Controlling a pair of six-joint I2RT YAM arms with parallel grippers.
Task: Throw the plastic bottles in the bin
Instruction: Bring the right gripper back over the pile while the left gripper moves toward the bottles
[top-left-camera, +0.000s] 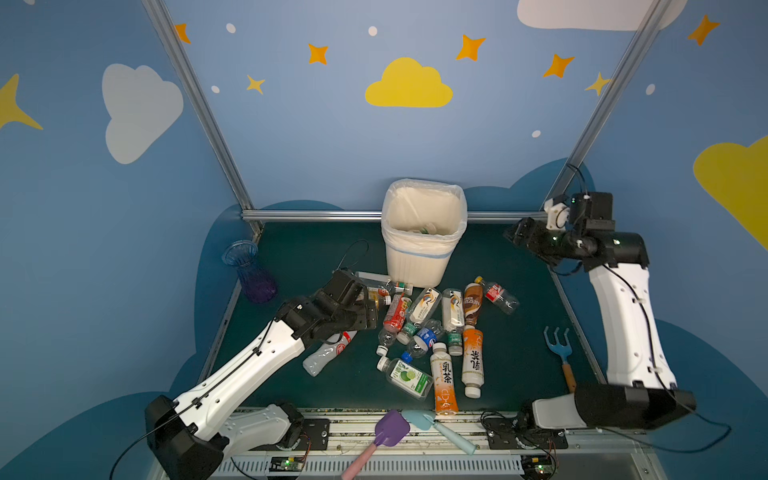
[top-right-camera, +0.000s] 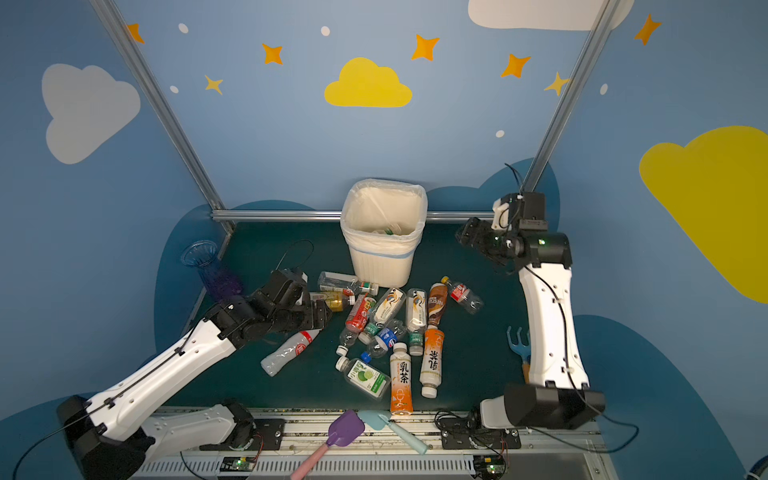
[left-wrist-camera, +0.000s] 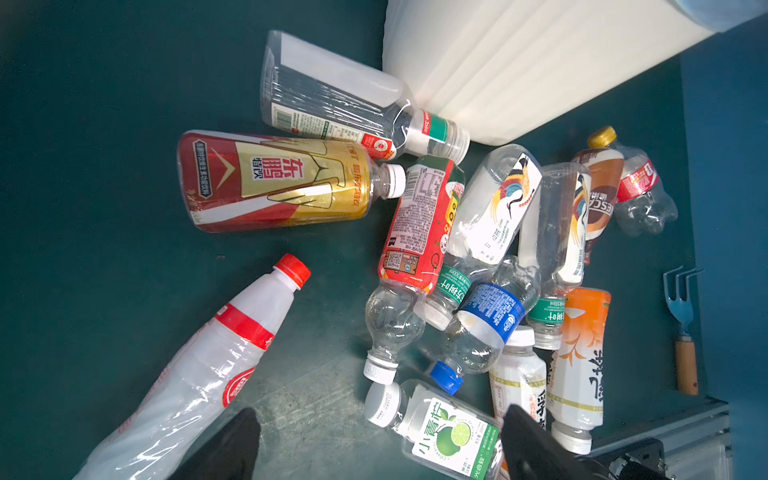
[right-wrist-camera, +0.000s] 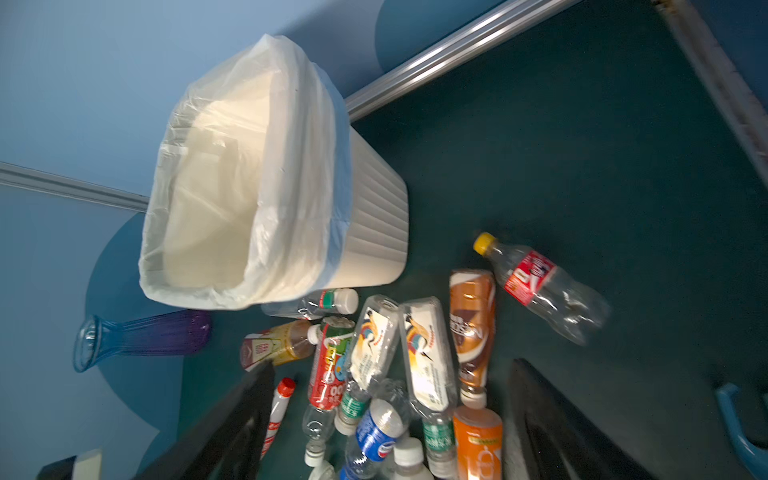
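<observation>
Several plastic bottles lie in a heap on the dark green table in front of the bin. The off-white bin has ribbed sides and a translucent bag, and a little litter shows at its bottom. My left gripper hovers open at the heap's left edge, with nothing between its fingers. Near it lie a red-and-gold bottle, a white bottle with a red cap and a lime-label bottle. My right gripper hangs open and empty, raised to the right of the bin's rim.
A blue-purple ribbed vase stands at the table's far left. A blue toy rake lies by the right edge. Purple and light-blue toy shovels rest on the front rail. A metal bar runs behind the bin.
</observation>
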